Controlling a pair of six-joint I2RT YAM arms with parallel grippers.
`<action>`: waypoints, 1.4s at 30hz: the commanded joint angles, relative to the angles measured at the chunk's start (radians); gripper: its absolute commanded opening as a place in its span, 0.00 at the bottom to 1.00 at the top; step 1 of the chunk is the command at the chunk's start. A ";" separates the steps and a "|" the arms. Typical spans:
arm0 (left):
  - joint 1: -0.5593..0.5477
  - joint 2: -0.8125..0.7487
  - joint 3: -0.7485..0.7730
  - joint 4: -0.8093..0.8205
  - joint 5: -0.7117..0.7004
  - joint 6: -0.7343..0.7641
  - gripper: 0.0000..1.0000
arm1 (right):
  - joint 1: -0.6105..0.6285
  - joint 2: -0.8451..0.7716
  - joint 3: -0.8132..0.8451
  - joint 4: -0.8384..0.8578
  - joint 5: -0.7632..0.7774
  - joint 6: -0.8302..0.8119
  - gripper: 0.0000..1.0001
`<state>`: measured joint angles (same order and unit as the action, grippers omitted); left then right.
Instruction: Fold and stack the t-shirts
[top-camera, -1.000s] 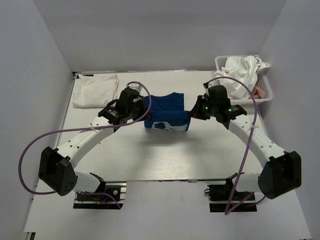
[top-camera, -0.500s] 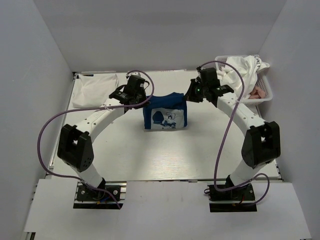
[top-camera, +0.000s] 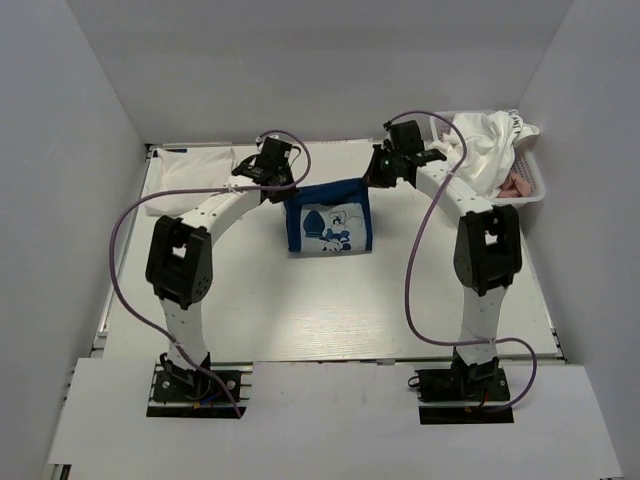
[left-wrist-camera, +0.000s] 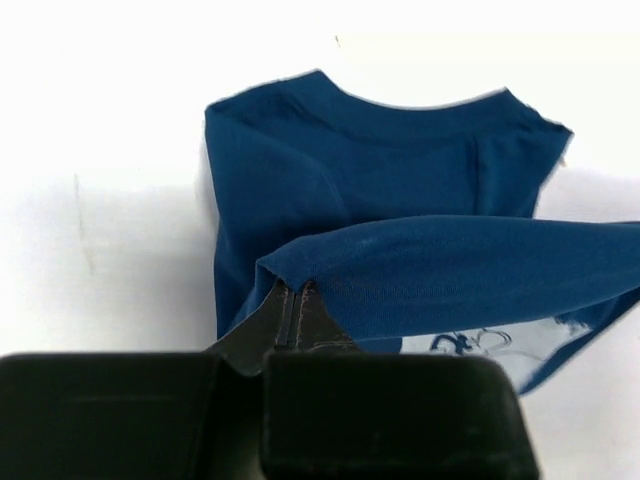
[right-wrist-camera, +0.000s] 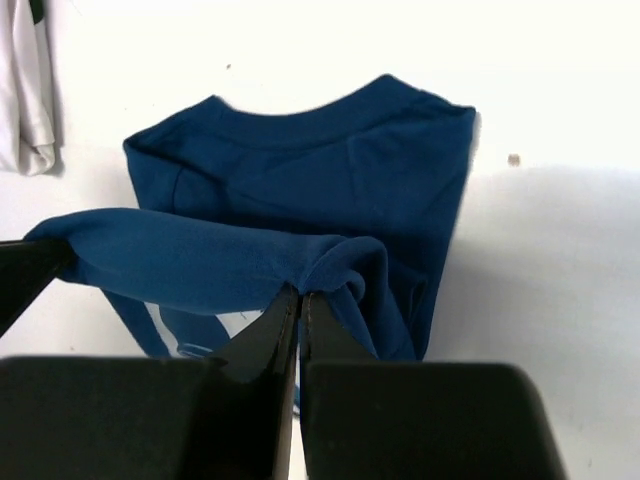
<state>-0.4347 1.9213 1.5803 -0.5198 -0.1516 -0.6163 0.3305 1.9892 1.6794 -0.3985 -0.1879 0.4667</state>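
The left gripper (top-camera: 287, 188) and right gripper (top-camera: 373, 182) pinch tight the lifted edge of the navy t-shirt (top-camera: 328, 228), with a folded white tee (top-camera: 190, 175) left of it and a basket (top-camera: 528, 196) right, and only the wrist views show its collar (left-wrist-camera: 410, 100).

Left pincer (top-camera: 287, 189) and right pincer (top-camera: 371, 182) clamped (both aloft).

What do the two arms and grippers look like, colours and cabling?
Left arm and right arm: white links joined by boxy black joint housings. A purple cable loops loosely along each. The left gripper and right gripper are black, their fingers tapering to thin tips. A small green light glows near the right wrist.
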 joint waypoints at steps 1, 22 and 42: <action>0.033 0.044 0.101 -0.025 -0.008 0.029 0.00 | -0.027 0.095 0.145 0.007 -0.034 -0.036 0.00; 0.045 -0.068 -0.114 0.290 0.550 0.262 1.00 | -0.004 -0.023 -0.109 0.179 -0.266 -0.077 0.90; 0.174 0.492 0.281 0.270 0.590 0.159 1.00 | -0.053 0.496 0.164 0.570 -0.286 0.228 0.90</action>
<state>-0.2836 2.3974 1.8866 -0.2241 0.4324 -0.4362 0.3000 2.4416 1.8381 0.1493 -0.5411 0.6483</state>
